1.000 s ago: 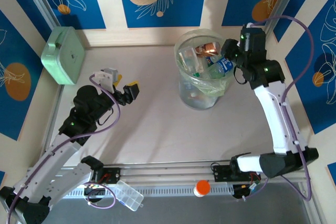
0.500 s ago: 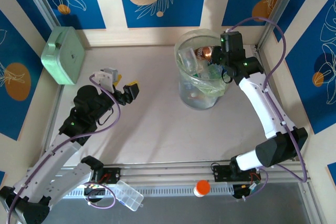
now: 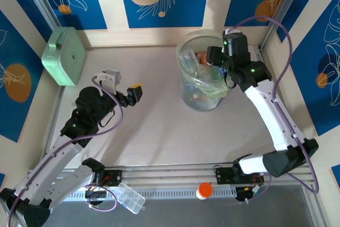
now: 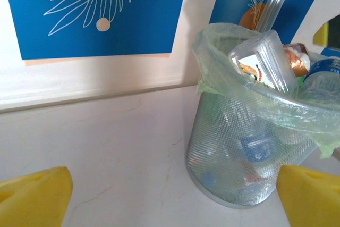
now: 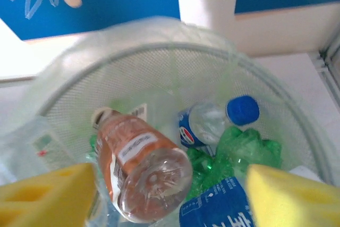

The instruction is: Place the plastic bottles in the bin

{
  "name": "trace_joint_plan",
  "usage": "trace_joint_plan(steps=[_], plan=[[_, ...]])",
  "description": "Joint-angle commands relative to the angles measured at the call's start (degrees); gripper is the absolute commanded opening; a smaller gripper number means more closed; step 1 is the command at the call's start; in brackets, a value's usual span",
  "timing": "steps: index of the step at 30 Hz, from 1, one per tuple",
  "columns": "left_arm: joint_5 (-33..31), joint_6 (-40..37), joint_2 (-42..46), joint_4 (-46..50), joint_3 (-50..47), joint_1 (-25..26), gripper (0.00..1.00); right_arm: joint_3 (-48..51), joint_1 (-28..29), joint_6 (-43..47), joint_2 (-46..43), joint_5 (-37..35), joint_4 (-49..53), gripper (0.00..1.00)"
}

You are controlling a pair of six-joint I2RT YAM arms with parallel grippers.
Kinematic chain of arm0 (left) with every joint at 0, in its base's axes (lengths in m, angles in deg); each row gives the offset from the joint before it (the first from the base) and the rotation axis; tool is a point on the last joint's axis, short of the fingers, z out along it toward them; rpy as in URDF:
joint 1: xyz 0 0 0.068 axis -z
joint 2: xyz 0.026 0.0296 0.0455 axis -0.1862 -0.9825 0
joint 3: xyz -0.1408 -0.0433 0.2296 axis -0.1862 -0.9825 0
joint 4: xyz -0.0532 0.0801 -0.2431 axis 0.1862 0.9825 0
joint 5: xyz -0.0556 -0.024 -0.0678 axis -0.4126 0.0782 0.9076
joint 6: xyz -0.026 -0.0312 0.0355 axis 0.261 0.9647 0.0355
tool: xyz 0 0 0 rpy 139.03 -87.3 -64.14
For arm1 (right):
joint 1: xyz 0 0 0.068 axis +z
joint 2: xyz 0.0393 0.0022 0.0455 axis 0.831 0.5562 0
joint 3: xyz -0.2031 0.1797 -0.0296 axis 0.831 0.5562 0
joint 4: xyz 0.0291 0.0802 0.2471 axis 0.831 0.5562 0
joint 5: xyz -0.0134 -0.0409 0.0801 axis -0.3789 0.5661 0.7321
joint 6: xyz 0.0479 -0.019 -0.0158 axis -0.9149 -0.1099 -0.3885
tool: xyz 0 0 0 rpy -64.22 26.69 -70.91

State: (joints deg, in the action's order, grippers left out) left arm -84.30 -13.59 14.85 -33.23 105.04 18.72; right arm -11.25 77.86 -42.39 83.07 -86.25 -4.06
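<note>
Bottles (image 5: 141,168) in bin (image 3: 204,100), box (image 3: 65,56) far left

My feed: mint green square box (image 3: 65,56) upper left, beside wall. Orange-capped white jar (image 3: 204,190) bottom centre. Clear compartment case (image 3: 130,197) lower left, well apart from jar.

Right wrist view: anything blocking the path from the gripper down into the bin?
Nothing visible does. The right gripper hangs open directly over the bin, whose mouth is uncovered. Below it lie bottles already inside: an orange-tinted bottle, a blue-capped bottle and a crumpled green bottle.
</note>
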Motion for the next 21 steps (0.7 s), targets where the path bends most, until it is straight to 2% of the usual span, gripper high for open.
trace_joint_plan(steps=[1, 3, 6, 7, 9, 11, 13, 15, 16, 17, 19, 21], plan=[[1.46, -1.28, 0.66, 1.38, 0.71, 0.52, 0.99, -2.83, 0.06, 0.46, -5.49, 1.47, 0.05, 0.99], [-0.53, -0.23, 1.72, 2.0, 0.85, 0.52, 0.99, -0.52, -0.05, -0.32, -8.8, 0.49, -1.12, 0.99], [-7.22, 0.87, 3.9, 3.75, 0.83, 0.47, 0.99, 7.89, -0.61, -1.53, -15.94, -3.84, -5.79, 0.99], [-7.64, -0.52, 4.47, 4.2, 1.07, 0.52, 0.99, 12.51, -1.29, -0.84, -19.04, -3.62, -8.83, 0.99], [-10.06, -0.83, 4.8, 5.97, 2.24, 0.6, 0.99, 24.11, -2.66, 6.36, -26.48, 0.35, -19.46, 0.99], [-13.22, -0.89, 5.05, 6.25, 2.63, 0.59, 0.99, 35.32, -4.04, 7.62, -34.12, -1.25, -29.68, 0.99], [-16.39, -1.64, 5.65, 4.74, 1.77, 0.61, 0.99, 42.5, -6.3, 7.49, -38.96, -4.62, -34.98, 0.99], [-17.51, -4.7, 6.14, 1.41, -0.22, 0.61, 0.99, 44.75, -9.47, -0.72, -40.68, -12.61, -30.95, 0.99], [-19.02, -5.34, 6.12, 0.41, -1.04, 0.6, 0.99, 44.02, -11.76, -10.32, -40.69, -16.31, -24.07, 0.99], [-19.97, -6.77, 5.9, -3.0, -2.94, 0.61, 0.99, 43.34, -14.45, -17.18, -40.48, -16.62, -18.36, 0.99], [-18.88, -12.26, 5.62, -12.85, -8.19, 0.61, 0.99, 44.64, -17.65, -20.79, -39.97, -17.51, -16.24, 0.99], [-19.88, -13.71, 4.18, -19.64, -12.12, 0.6, 0.99, 47.14, -19.36, -23.17, -38.66, -22.37, -16.66, 0.99]])
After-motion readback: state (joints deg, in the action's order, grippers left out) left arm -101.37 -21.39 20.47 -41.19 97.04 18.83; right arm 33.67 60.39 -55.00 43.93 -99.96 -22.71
